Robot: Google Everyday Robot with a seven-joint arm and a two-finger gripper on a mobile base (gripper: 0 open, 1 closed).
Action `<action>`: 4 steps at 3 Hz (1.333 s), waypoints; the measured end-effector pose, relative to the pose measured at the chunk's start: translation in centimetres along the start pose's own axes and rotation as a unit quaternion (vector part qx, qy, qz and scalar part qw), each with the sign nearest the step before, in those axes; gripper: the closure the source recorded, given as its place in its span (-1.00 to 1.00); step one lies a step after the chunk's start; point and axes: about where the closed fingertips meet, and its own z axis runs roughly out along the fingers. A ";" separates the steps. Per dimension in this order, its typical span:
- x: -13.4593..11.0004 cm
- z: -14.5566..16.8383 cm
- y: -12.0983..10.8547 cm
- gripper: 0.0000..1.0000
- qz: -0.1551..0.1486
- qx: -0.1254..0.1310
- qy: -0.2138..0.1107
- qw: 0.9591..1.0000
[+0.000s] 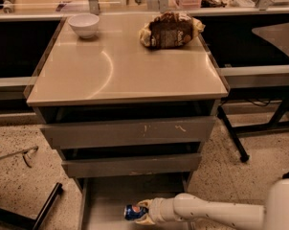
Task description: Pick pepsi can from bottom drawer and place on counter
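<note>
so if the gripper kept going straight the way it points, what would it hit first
The small dark-blue pepsi can, lying right at the tip of the gripper, which points left low over the grey metal bottom drawer. Whether they touch is unclear.

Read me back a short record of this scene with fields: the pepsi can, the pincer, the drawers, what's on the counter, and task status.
pepsi can: on its side, low in the bottom drawer
pincer: down in the drawer at the can's right end, arm reaching in from the right
bottom drawer: pulled out, grey floor showing
upper drawers: two grey fronts above it
counter: beige top with white bowl back left, brown snack bag back right
status: can not yet on counter
</note>
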 end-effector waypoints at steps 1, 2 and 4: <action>-8.4 -6.8 1.3 1.00 -0.082 0.041 -0.053 0.994; -9.8 -8.9 2.5 1.00 -0.082 0.059 -0.071 0.992; -11.8 -11.2 1.8 1.00 -0.087 0.062 -0.065 0.992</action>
